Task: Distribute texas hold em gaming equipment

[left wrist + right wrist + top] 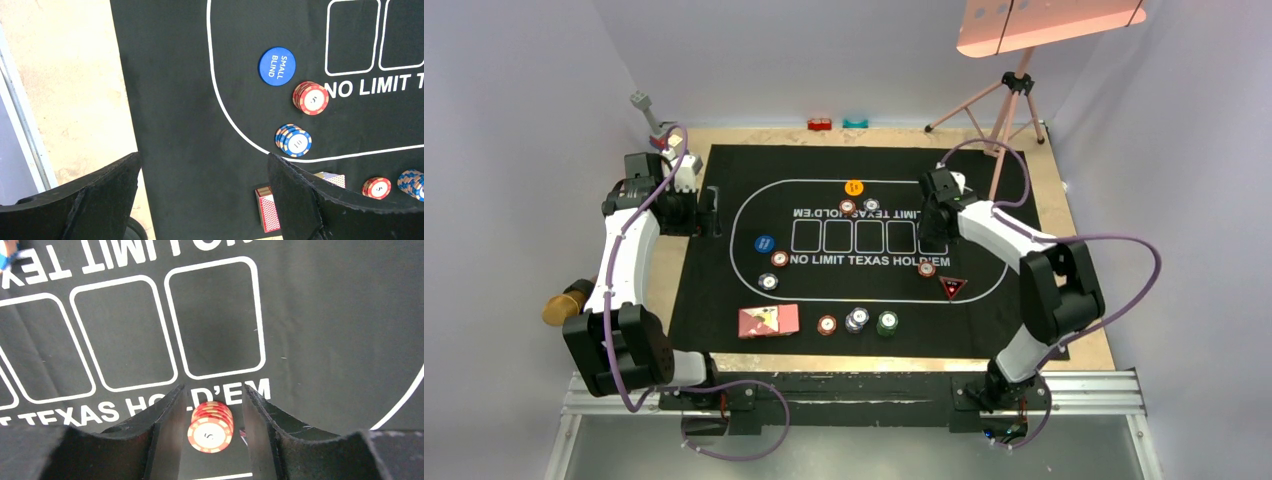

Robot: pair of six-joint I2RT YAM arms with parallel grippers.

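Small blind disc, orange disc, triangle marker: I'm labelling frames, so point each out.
Small blind disc [277, 66]: left wrist view, centre of its blue face.
Orange disc [854, 187]: top external view, centre of its face.
Triangle marker [952, 288]: top external view, its dark middle.

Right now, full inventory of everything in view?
poker mat: 1, black with white print, centre
red chip stacks: 4, red; far side, left, near edge, right
blue-white chip stacks: 3, blue-white; far side, left, near edge
green chip stack: 1, green, near edge
SMALL BLIND disc: 1, blue, mat's left
orange disc: 1, orange, mat's far side
triangle marker: 1, dark with red edge, mat's right
playing cards: count unclear, red-backed, mat's near left
toy blocks: 2, red and teal, beyond the mat
tripod: 1, pink, far right
left gripper: open, over the mat's left edge
right gripper: open, over the mat's right
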